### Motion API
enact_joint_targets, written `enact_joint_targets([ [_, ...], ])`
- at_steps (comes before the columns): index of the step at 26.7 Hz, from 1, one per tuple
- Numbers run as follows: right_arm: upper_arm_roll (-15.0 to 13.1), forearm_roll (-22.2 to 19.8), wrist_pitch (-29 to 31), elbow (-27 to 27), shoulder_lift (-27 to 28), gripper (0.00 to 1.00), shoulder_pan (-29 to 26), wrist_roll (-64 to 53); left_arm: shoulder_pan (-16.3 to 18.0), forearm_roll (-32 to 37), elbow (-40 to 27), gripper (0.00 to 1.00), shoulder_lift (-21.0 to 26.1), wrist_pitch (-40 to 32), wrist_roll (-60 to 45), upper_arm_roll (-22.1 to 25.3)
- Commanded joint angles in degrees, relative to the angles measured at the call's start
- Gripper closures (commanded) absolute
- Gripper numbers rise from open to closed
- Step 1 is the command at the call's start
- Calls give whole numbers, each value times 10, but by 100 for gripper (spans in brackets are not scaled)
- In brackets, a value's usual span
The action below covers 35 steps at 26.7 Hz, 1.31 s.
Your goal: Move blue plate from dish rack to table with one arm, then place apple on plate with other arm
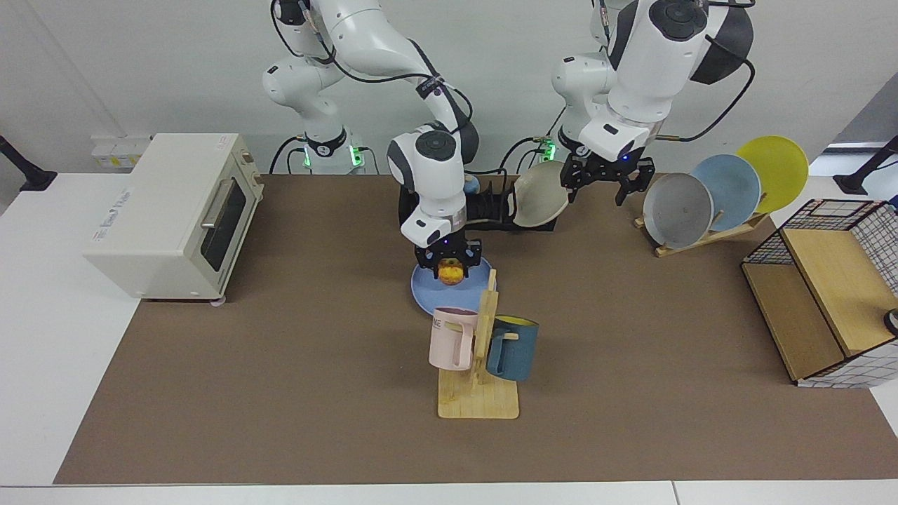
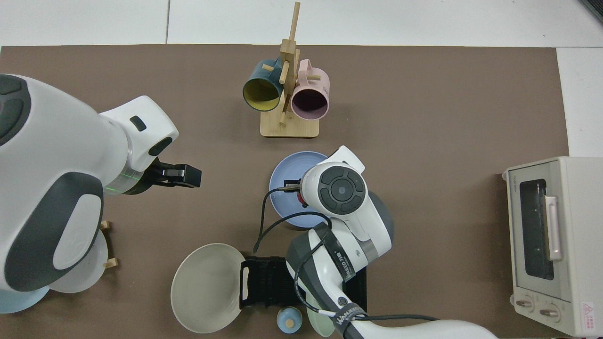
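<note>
Now right pincer (image 1: 450, 264) pinches apple (image 1: 450, 272) low over blue plate (image 1: 429, 292) mid-tabletop (image 1: 280, 365); left pincer (image 1: 607, 184) spread, raised near dish rack (image 1: 491, 210).

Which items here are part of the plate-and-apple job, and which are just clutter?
Job:
- blue plate, flat on the table
- apple, held over it by the right end effector
- dish rack
- left end effector, raised, empty

Clutter:
- toaster oven
- mug tree
- wooden plate stand
</note>
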Motion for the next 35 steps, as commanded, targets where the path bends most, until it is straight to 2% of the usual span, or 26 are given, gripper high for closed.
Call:
enact_joint_targets([
  [1,-3,6,12,10,10,100,4,7,13,5,15,2,-2,-7,4,-2],
  [7,-4,6,28,4,17,100,15,8,25,4,27,2,-3,-20,24,3],
  [9,-4,6,35,5,23,89,18,9,18,3,34,2,-3,-21,34,20],
  [11,-4,6,36,3,24,84,17,8,4,3,45,1,-3,-25,47,44],
  [15,-4,6,35,0,24,64,15,7,-54,2,58,0,-2,-30,58,121],
  [19,-4,6,33,-7,21,56,15,3,-65,3,68,0,0,-48,63,145],
  [20,-5,6,33,-8,21,49,16,3,-66,3,73,0,2,-57,63,146],
  [21,-5,6,33,-7,21,36,16,4,-66,3,78,0,5,-64,62,146],
  [22,-5,6,32,-7,21,13,17,8,-67,2,84,0,9,-70,61,146],
  [23,-6,5,31,-6,21,0,18,9,-67,2,94,0,14,-77,61,146],
  [27,-9,-1,22,1,17,0,17,8,-67,-1,112,0,24,-96,61,147],
  [30,-17,-6,-20,18,2,0,9,7,-65,-2,116,0,26,-97,61,147],
  [35,-47,-7,-89,54,-31,0,-16,-22,-64,-1,119,0,26,-95,65,146],
])
